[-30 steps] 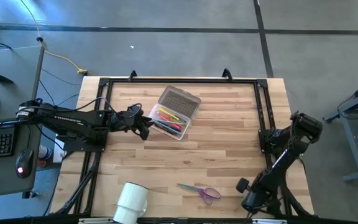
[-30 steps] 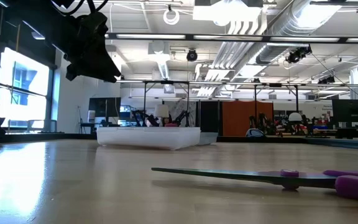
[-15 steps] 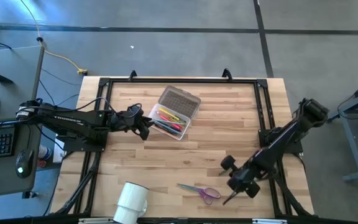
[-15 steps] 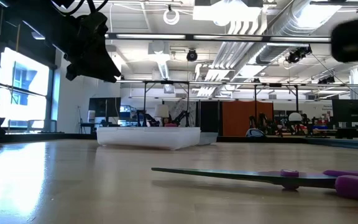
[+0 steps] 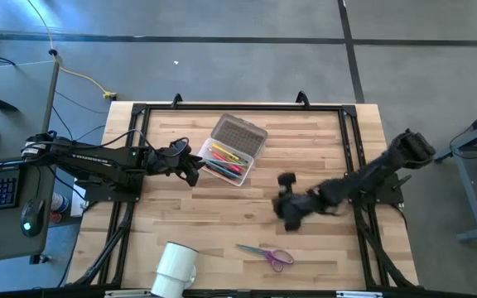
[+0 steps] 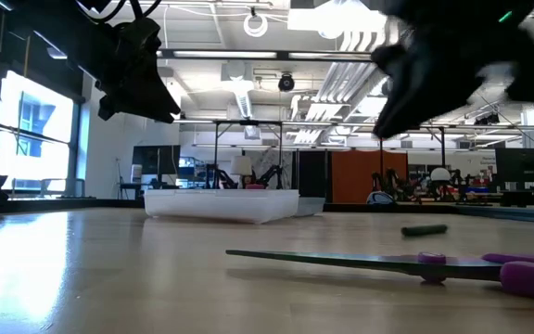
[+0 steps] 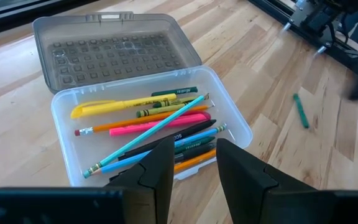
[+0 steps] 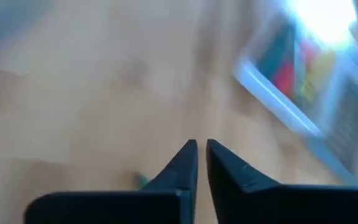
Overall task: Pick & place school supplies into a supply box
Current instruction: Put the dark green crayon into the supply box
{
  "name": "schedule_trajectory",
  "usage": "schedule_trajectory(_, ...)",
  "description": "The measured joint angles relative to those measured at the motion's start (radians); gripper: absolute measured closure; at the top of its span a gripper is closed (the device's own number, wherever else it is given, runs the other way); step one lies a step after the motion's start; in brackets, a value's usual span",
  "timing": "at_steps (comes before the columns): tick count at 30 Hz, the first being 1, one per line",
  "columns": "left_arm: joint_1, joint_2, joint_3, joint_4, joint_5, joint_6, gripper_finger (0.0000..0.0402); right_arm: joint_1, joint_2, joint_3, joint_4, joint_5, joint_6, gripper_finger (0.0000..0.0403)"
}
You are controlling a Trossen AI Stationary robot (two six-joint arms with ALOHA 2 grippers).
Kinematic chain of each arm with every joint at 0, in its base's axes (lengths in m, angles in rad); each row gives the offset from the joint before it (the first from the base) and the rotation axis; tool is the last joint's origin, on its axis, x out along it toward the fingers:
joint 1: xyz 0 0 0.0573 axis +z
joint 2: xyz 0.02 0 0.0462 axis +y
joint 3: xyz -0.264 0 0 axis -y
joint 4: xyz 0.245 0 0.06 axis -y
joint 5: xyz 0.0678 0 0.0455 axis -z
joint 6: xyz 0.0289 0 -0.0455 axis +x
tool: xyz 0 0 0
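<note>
Supply box point(image 5: 233, 151) sat far-centre on the table point(image 5: 305, 248), its ribbed grey lid point(image 7: 114, 50) laid open on the far side. Inside lay pens and pencils point(image 7: 160, 127): yellow, orange, pink, blue, black. Left gripper point(image 5: 190, 168) hung just left of the box, above the tabletop, fingers point(image 7: 157, 171) parted with a clear gap, holding nothing. Right gripper point(image 5: 286, 209) was over the middle of the table, right of the box, blurred; its fingers point(image 8: 185, 163) stood nearly together with a thin slit between, nothing visible in them. Scissors point(image 5: 267, 252) with purple handles lay near the front edge, centre-right. A small green piece point(image 7: 301, 111) lay on the wood right of the box. White cup point(image 5: 175, 266) lay at the near-left edge.
</note>
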Motion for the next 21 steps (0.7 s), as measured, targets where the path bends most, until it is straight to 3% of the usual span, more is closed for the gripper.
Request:
schedule_trajectory(2, 0.000, 0.000, 0.000, 0.000, 0.000, 0.000, 0.0246, -0.088, 0.030, 0.000, -0.010, -0.015, -0.001, 0.0363)
schedule_trajectory(11, 0.000, 0.000, 0.000, 0.000, 0.000, 0.000, 0.0246, -0.350, 0.084, 0.000, 0.028, -0.360, -0.263, 0.0286)
schedule_trajectory(18, 0.000, 0.000, 0.000, 0.000, 0.000, 0.000, 0.0246, -0.473, 0.119, -0.001, 0.103, -0.515, -0.296, 0.0274)
schedule_trajectory(21, 0.000, 0.000, 0.000, 0.000, 0.000, 0.000, 0.0246, -0.523, 0.179, -0.047, 0.295, -0.558, -0.370, 0.0274)
